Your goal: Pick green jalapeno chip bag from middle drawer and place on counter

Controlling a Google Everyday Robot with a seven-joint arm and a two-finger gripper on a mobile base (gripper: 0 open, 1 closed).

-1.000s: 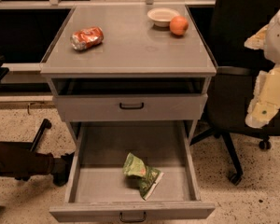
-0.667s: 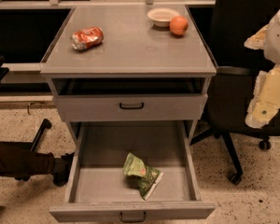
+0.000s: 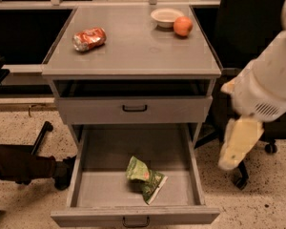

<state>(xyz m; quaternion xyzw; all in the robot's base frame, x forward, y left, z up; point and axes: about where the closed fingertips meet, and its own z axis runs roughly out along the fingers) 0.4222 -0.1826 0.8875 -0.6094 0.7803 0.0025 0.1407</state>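
The green jalapeno chip bag (image 3: 144, 178) lies crumpled on the floor of the open middle drawer (image 3: 100, 187), a little right of its middle and near the front. The gripper (image 3: 234, 149) hangs on the white arm to the right of the cabinet, outside the drawer, about level with the drawer's right wall and above it. It holds nothing that I can see. The counter (image 3: 133, 49) is the gray top of the cabinet.
On the counter lie a crushed orange-red can (image 3: 89, 38) at the left, and a white bowl (image 3: 166, 16) and an orange (image 3: 182, 26) at the back right. The upper drawer (image 3: 133, 109) stands slightly open. A dark office chair (image 3: 257, 13) stands behind the arm. A dark chair base (image 3: 24, 163) lies at the left.
The arm and gripper have moved left and down from the right edge, closer to the open drawer. The chip bag and the things on the counter have not moved.
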